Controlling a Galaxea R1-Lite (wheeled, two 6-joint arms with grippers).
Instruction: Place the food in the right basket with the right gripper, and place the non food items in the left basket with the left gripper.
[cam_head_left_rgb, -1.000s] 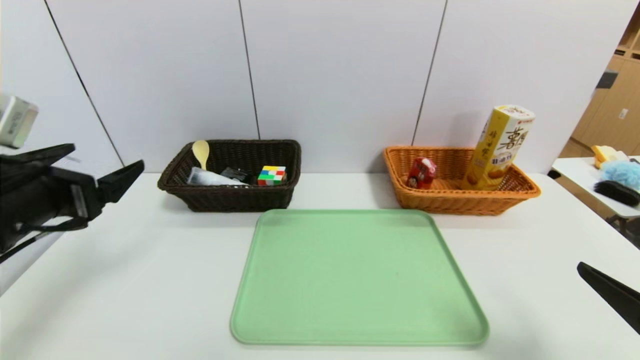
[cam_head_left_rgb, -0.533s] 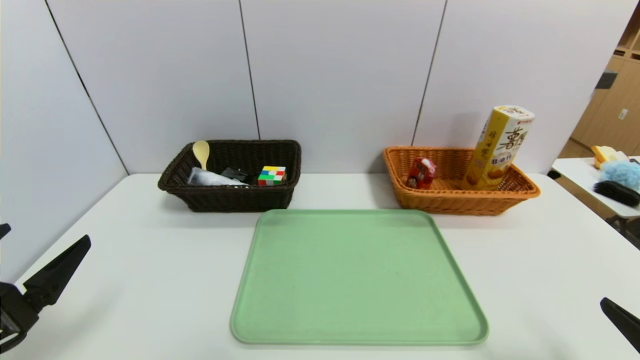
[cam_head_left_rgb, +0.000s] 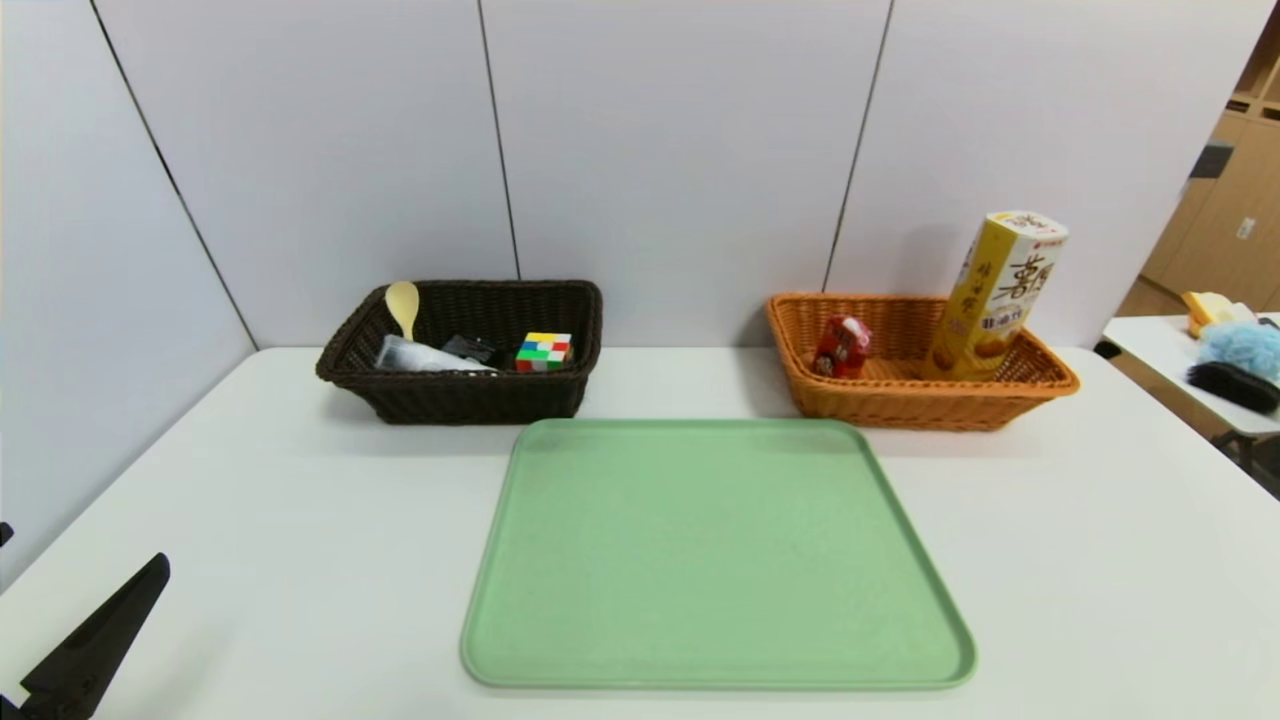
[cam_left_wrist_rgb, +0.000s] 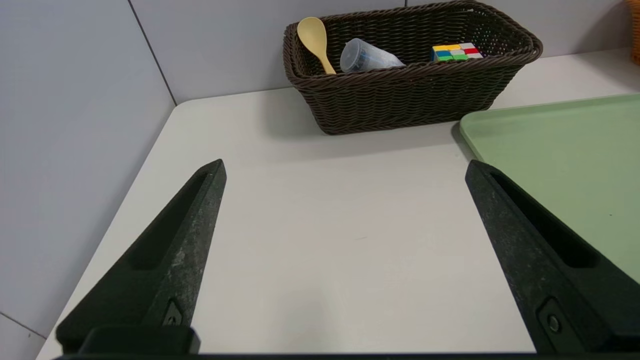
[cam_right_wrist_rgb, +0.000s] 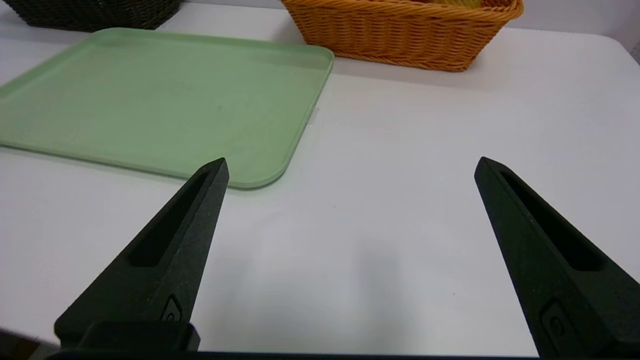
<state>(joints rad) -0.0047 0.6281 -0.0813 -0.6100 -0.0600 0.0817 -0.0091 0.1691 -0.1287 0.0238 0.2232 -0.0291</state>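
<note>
Left gripper (cam_left_wrist_rgb: 345, 167): mine, low over the near left part of the table (cam_head_left_rgb: 1100, 560), fingers (cam_left_wrist_rgb: 170, 250) spread wide with nothing between them; in the head view one finger shows at the lower left, and the other's tip at the left edge.
Right gripper (cam_right_wrist_rgb: 350, 165): mine too, over the near right part of the table, fingers (cam_right_wrist_rgb: 165, 255) spread wide and holding nothing; it does not show in the head view.
Tray (cam_head_left_rgb: 715, 550): pale green, flat on the table between my two grippers, bare on top.
Left basket (cam_head_left_rgb: 465, 395): dark brown wicker, just beyond the tray's far left corner, near the wall.
Spoon (cam_head_left_rgb: 402, 300): yellow bowl up, leaning in the far left corner of the left basket.
Bottle (cam_head_left_rgb: 425, 355): pale, lying on its side in the left basket, next to the spoon.
Tube (cam_head_left_rgb: 470, 347): dark, lying behind the bottle, mostly hidden.
Puzzle cube (cam_head_left_rgb: 543, 351): coloured squares, at the right end of the left basket.
Right basket (cam_head_left_rgb: 900, 400): orange-tan wicker, beyond the tray's far right corner.
Drink carton (cam_head_left_rgb: 842, 346): small and red, in the left part of the right basket.
Snack box (cam_head_left_rgb: 1005, 292): tall, yellow and white, standing tilted in the right part of the right basket, rising well above its rim.
</note>
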